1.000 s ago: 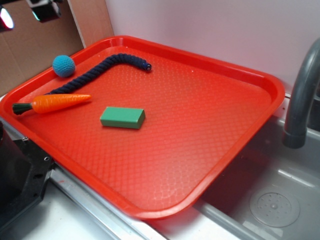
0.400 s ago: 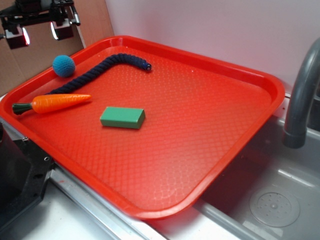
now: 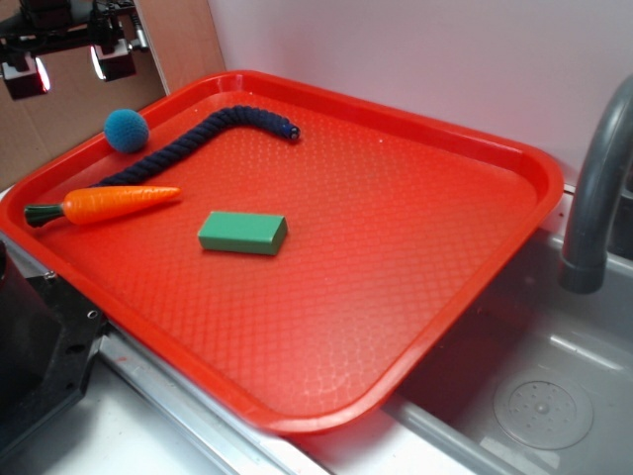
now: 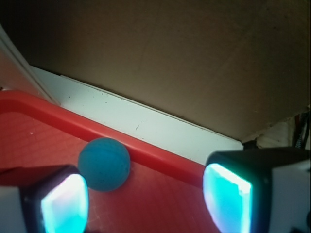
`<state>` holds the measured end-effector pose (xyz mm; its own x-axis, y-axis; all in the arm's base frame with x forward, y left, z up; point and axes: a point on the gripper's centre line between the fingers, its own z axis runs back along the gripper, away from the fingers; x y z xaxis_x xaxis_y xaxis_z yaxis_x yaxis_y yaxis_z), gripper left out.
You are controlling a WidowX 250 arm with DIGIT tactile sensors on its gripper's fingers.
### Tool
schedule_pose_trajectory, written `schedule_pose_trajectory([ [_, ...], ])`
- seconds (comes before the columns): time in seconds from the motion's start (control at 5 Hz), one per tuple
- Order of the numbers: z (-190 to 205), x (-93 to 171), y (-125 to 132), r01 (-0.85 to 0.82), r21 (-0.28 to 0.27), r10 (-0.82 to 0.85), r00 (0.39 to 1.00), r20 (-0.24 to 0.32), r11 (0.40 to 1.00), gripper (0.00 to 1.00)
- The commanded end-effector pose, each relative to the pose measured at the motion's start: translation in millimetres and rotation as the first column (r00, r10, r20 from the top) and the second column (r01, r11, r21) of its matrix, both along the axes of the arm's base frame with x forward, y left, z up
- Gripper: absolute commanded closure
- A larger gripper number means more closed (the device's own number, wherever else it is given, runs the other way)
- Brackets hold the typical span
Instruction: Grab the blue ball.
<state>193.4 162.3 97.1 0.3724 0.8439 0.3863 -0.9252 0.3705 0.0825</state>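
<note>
The blue ball point(image 3: 127, 130) is a small fuzzy teal sphere resting against the back left rim of the red tray point(image 3: 475, 158). In the wrist view the blue ball point(image 4: 104, 164) lies just beyond my left finger, by the tray's rim point(image 4: 160, 156). My gripper point(image 3: 66, 67) hangs at the top left of the exterior view, above and to the left of the ball. My gripper point(image 4: 146, 201) is open, with nothing held between its glowing pads point(image 4: 227, 196).
A dark navy rope point(image 3: 198, 141) curves from beside the ball toward the tray's back. An orange toy carrot point(image 3: 109, 204) and a green block point(image 3: 242, 233) lie nearer the front left. A sink faucet point(image 3: 598, 188) stands right. A cardboard wall point(image 3: 69, 109) backs the ball.
My gripper has come further into view at the top left, then shifted slightly left and down. The ball, rope, carrot and block have not moved.
</note>
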Motion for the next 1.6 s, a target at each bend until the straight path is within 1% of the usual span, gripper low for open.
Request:
schedule_pose_trajectory([
  [0.0,-6.6,6.7,-3.3,-0.049,0.025,0.048,0.998,0.036,0.998,0.0],
  [0.2,-13.3,15.0,-25.0,-0.054,0.059,0.052,0.998,0.033,0.997,0.0],
  [0.4,-28.7,25.3,-25.0,-0.087,0.05,0.085,0.995,0.044,0.995,0.0],
  [0.6,-42.4,33.1,-11.4,-0.099,0.053,0.099,0.995,-0.005,0.994,0.0],
  [0.8,-54.6,34.6,-11.3,-0.089,0.072,0.093,0.994,-0.06,0.993,0.0],
  [1.0,-59.8,32.2,-6.4,-0.089,0.059,0.094,0.992,-0.082,0.994,0.0],
  [1.2,-63.0,26.2,-3.0,-0.097,0.034,0.1,0.988,-0.114,0.995,0.0],
  [1.4,-61.5,14.1,2.4,-0.11,0.042,0.115,0.985,-0.129,0.993,0.0],
])
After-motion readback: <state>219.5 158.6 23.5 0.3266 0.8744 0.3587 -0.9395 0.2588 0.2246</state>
